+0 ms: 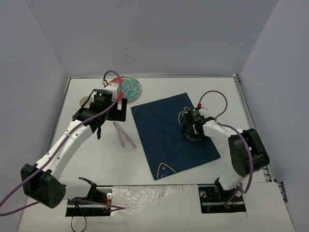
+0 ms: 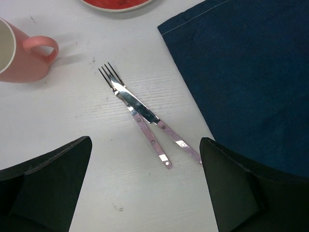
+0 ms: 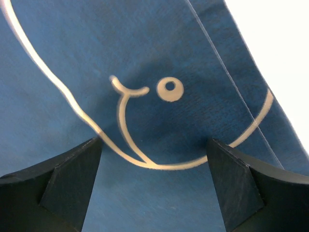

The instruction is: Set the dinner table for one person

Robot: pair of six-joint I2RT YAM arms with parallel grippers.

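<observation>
Mat [image 1: 166, 140] is spread at centre; plate [image 1: 131, 87], cup [image 2: 24, 65], fork [image 2: 110, 76] and knife [image 2: 140, 108] lie unplaced to its left. Left gripper [image 2: 145, 145] and right gripper [image 3: 154, 145] both gape, empty.

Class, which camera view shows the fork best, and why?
Left wrist view: the fork lies close up, tines clear, crossing the knife. The top view shows only thin pinkish slivers; the right wrist view misses it.
</observation>
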